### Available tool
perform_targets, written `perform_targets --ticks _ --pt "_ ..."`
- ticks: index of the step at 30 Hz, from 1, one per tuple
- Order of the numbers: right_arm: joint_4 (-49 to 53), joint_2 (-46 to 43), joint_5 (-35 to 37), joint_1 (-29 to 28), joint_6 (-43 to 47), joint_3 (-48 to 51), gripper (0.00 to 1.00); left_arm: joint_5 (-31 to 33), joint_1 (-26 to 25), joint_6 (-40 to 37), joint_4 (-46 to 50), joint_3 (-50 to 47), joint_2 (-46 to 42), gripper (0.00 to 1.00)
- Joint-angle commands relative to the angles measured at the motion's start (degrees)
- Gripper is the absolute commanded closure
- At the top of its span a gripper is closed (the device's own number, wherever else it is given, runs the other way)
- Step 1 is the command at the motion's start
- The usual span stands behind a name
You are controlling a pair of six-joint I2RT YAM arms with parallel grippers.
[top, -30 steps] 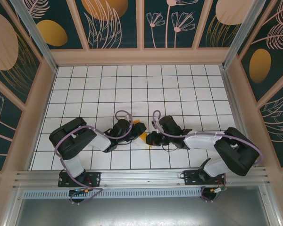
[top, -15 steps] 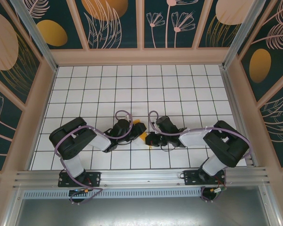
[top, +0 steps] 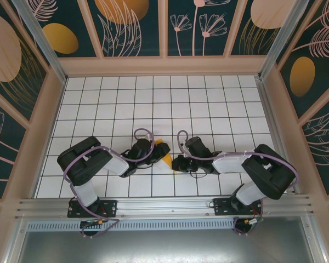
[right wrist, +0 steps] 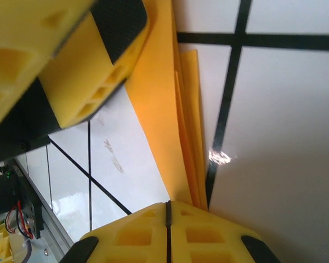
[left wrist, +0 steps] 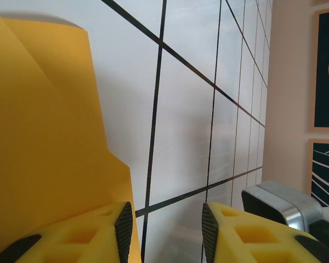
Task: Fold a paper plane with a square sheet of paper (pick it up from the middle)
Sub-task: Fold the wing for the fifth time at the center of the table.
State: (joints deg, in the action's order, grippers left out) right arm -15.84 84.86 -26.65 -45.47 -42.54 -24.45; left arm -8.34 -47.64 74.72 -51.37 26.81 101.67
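The folded paper plane (top: 163,154) lies on the white table (top: 153,98). The left gripper (left wrist: 167,218) beside it is open, with one finger on the paper. The right gripper (right wrist: 167,211) is closed, and its tips touch the paper's edge.

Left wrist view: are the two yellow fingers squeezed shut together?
No, the left gripper stands open, and the white table shows in the gap between its two sides.

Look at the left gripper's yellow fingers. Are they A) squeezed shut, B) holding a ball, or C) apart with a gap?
C: on the left gripper the fingers stand apart, with white table showing between them and the folded paper beside one.
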Motion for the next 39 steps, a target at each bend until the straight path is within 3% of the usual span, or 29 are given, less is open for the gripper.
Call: perform_targets --ticks 1,3,7,14,23,28,32,39 --pt "4.7 0.2 1.0 -0.1 -1.1 2.1 0.91 3.3 0.5 0.2 7.3 -0.7 2.2 0.59" --pt "7.3 2.1 4.1 -0.1 -1.6 2.6 0.93 3.3 0.5 0.1 7.3 -0.5 2.1 0.60" --pt "3.8 1.8 2.2 -0.3 -3.3 5.0 0.94 3.2 0.5 0.1 7.6 -0.5 2.2 0.59" --pt "6.0 -6.1 0.3 -0.7 -1.9 4.0 0.93 3.3 0.5 0.0 7.8 -0.4 2.0 0.60" --pt "10.1 -2.5 4.6 -0.6 -2.6 4.1 0.94 3.0 0.5 -0.2 7.8 -0.3 2.1 0.60" --pt "11.6 -9.3 4.2 -0.6 -2.0 2.2 0.94 3.0 0.5 -0.3 7.9 -0.3 2.0 0.60" --pt "7.5 -13.3 1.3 -0.6 -1.3 0.8 0.92 2.9 0.5 -0.3 7.8 -0.1 2.1 0.60" --pt "-0.8 -5.7 -0.5 -0.6 -1.2 -1.9 0.92 2.7 0.5 -0.3 7.7 0.1 2.4 0.60"
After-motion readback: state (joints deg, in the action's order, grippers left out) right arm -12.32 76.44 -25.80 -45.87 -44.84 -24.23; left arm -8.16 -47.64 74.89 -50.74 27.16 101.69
